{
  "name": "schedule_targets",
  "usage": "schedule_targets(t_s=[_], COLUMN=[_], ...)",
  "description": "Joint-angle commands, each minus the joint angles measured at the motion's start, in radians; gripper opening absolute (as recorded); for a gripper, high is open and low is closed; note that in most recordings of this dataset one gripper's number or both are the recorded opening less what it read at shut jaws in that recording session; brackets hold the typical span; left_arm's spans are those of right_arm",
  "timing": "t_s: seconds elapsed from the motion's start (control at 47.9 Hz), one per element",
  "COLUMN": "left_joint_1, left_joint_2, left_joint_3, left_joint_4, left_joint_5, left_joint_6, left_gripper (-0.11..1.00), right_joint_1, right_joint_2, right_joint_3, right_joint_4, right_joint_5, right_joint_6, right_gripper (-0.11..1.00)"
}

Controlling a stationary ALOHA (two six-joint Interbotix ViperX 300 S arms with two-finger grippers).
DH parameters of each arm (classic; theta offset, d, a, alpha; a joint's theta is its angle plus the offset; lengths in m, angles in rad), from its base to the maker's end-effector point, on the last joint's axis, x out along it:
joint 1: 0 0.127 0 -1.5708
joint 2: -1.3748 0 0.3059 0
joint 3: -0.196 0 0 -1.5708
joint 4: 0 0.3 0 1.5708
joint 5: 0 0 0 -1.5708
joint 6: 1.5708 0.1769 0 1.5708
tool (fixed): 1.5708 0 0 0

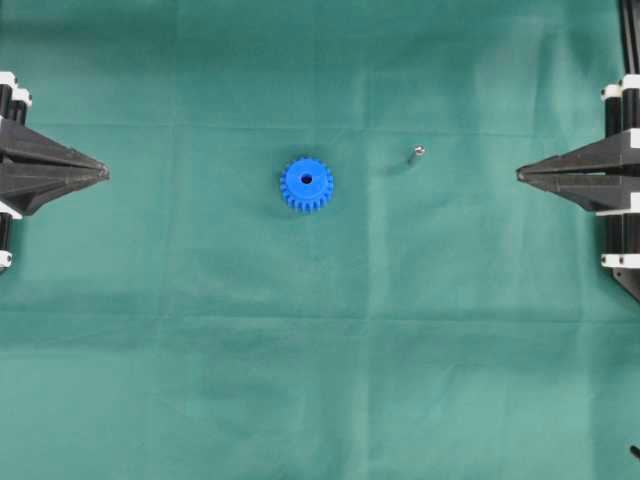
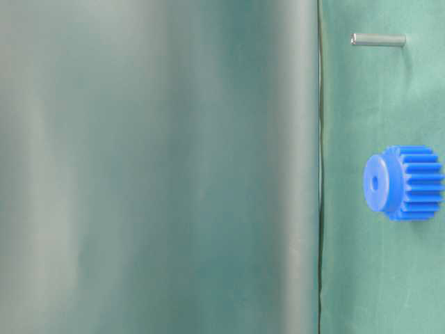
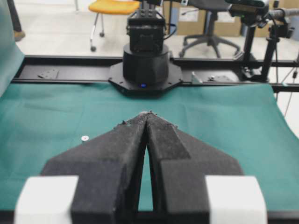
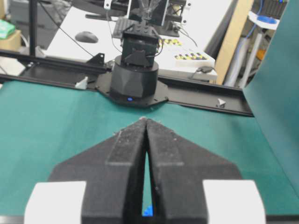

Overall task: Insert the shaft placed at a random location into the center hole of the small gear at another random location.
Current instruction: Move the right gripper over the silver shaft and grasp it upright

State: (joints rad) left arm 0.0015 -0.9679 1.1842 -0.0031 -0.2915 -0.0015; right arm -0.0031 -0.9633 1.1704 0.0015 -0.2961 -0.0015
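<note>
Both grippers closed, nothing picked up yet

Left gripper (image 1: 103, 171) and right gripper (image 1: 520, 174) hold nothing; shaft (image 1: 414, 155) stands on the bench (image 1: 320, 380) right of the gear (image 1: 306, 185). The thin shaft could roll or slip during pinching.

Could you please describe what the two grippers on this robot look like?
Both the left gripper and the right gripper have matte black, wedge-shaped fingers with a rough, foam-like surface, tapering to a point. White blocks sit at the finger bases, on black arm frames.
</note>
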Motion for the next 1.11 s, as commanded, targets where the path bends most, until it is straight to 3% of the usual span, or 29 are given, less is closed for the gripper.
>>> schedule_targets(t_s=[0.0, 0.271, 0.542, 0.626, 0.814, 0.981, 1.085], left_joint_1=[0.000, 0.000, 0.000, 0.002, 0.002, 0.002, 0.002], left_joint_2=[0.002, 0.000, -0.003, -0.005, -0.012, -0.014, -0.014], left_joint_3=[-0.012, -0.009, -0.003, -0.002, 0.005, 0.014, 0.017], left_joint_4=[-0.035, -0.035, -0.035, -0.035, -0.037, -0.037, -0.037], left_joint_5=[-0.005, -0.003, -0.003, -0.003, -0.002, -0.002, -0.003], left_joint_6=[0.006, 0.003, 0.002, 0.000, -0.002, -0.005, -0.006], left_gripper=[0.00, 0.00, 0.00, 0.00, 0.00, 0.00, 0.00], right_joint_1=[-0.011, -0.123, -0.229, -0.244, -0.258, -0.261, -0.259], right_joint_2=[0.006, 0.141, 0.407, 0.506, 0.699, 0.848, 0.913], right_joint_3=[-0.015, 0.011, 0.048, 0.054, 0.054, 0.046, 0.044], right_joint_4=[0.002, 0.003, 0.026, 0.046, 0.084, 0.106, 0.117], right_joint_5=[-0.002, -0.044, -0.219, -0.285, -0.411, -0.526, -0.578], right_joint_6=[0.002, 0.005, 0.011, 0.011, 0.011, 0.011, 0.020], right_gripper=[0.00, 0.00, 0.01, 0.16, 0.68, 0.59, 0.59])
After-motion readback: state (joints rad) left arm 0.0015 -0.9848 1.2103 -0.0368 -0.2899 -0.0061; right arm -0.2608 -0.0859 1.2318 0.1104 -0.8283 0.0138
